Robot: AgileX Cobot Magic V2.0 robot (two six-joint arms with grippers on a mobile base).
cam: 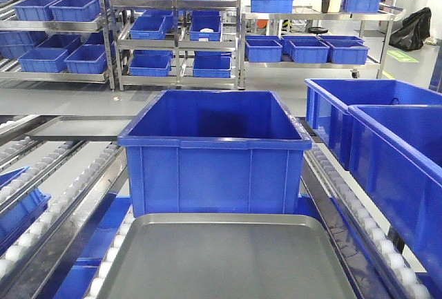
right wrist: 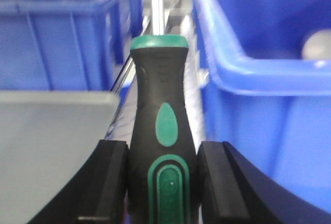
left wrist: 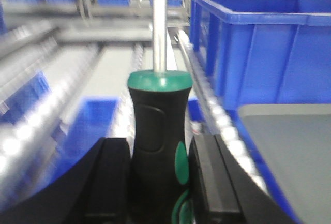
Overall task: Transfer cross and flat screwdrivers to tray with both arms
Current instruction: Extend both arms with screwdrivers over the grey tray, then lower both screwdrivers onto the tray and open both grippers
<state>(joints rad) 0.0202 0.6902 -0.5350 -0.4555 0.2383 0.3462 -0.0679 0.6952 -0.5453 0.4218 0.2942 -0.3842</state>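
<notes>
Front camera first: grey tray [cam: 228, 257] lies at the bottom of the frame on the roller lane, just in front of a big blue bin [cam: 215, 152]. I see nothing lying on the part of the tray that shows; its near edge is cut off by the frame. Neither arm nor either screwdriver appears in this view. More blue bins [cam: 387, 133] stand to the right, and a rack of bins [cam: 176, 36] sits well behind.

Left wrist camera: left gripper [left wrist: 159, 182] is clamped on the black-and-green handle of one screwdriver [left wrist: 158, 131], pads touching both sides, silver shaft pointing away from the camera. The tray's corner [left wrist: 295, 151] shows lower right, beside the tool rather than under it, so I judge this one is picked up but not yet placed. Picture is motion-blurred; the tip runs out of frame, so I cannot tell cross from flat.

Right wrist camera: right gripper [right wrist: 161, 182] is likewise closed on the second screwdriver [right wrist: 161, 125] by its handle. Tray [right wrist: 51, 151] shows at the left, a blue bin [right wrist: 258, 79] at the right; the tool sits over the gap between them. Tip again unreadable. A pale round shape inside that bin is too blurred to name.

My reading: both grasps done, both placements left.
</notes>
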